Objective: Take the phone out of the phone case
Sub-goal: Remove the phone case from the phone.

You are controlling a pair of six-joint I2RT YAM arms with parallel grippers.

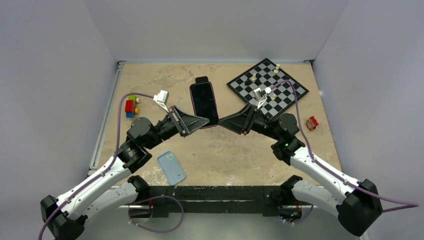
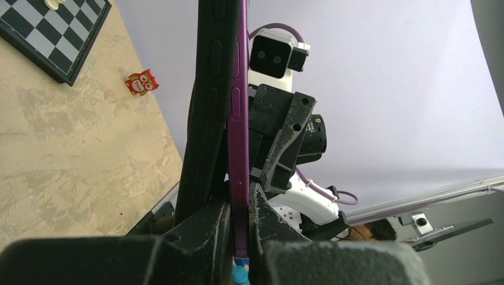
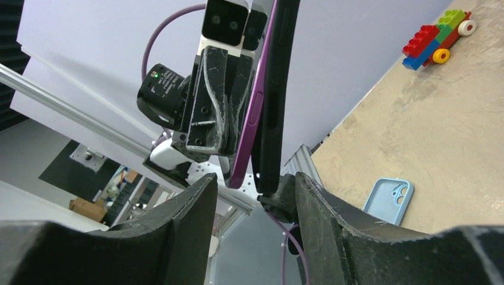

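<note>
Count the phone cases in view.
2. One black case is partly on the purple phone held in the air; one light blue case lies flat on the table, near edge. None appears hidden.

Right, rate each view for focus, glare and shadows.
Top external view: even, soft light, sharp throughout, only faint shadows, no strong glare on the phone screen. Left wrist view: near jaws dark and blurred, phone's purple edge crisp. Right wrist view: jaws soft up close, blue phone case and toy block car in focus.
</note>
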